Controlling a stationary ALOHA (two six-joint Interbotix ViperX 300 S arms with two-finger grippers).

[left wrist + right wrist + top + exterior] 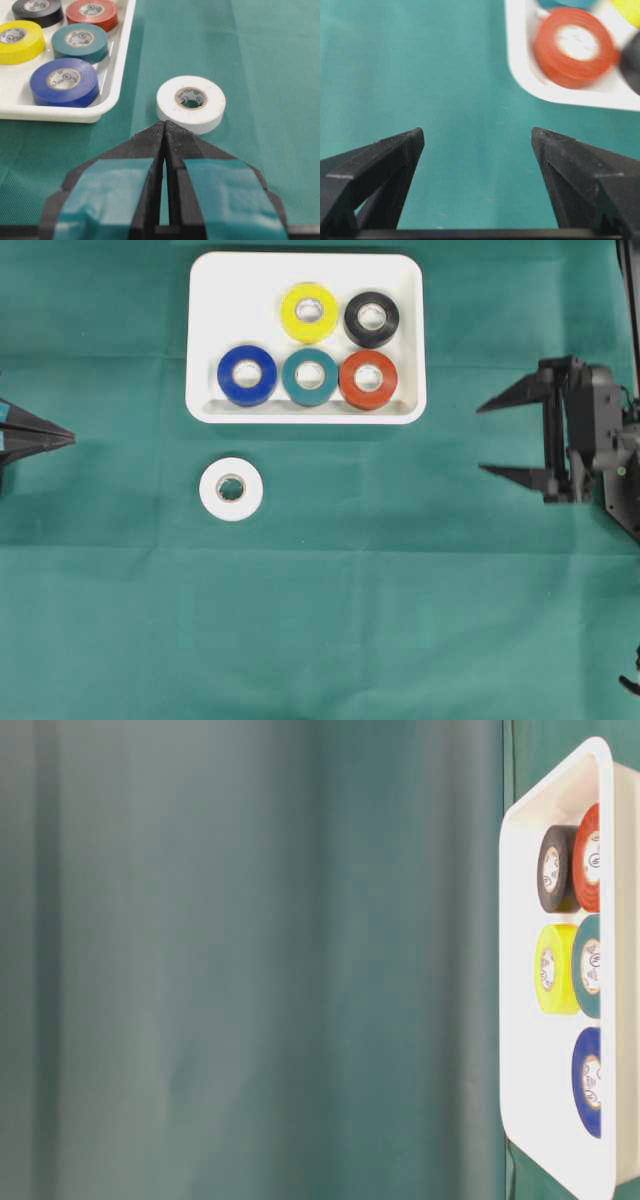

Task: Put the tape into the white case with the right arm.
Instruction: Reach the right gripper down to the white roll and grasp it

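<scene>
White tape (231,489) — just below white case (404,340)

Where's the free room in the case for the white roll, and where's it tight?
Free: the case's back-left corner, bordered by the yellow roll and blue roll. Tight: the front row, blue, teal, red, packed along the front rim; black fills the back right. White roll sits outside on cloth.

My left fingers (150,150) are pressed together, tips well away from the white tape (191,104) lying flat on the green surface (260,75). Up left I see the case (120,65) holding blue (64,82), teal (80,42), yellow (19,42), red (92,13) and black (37,11) rolls.
</scene>
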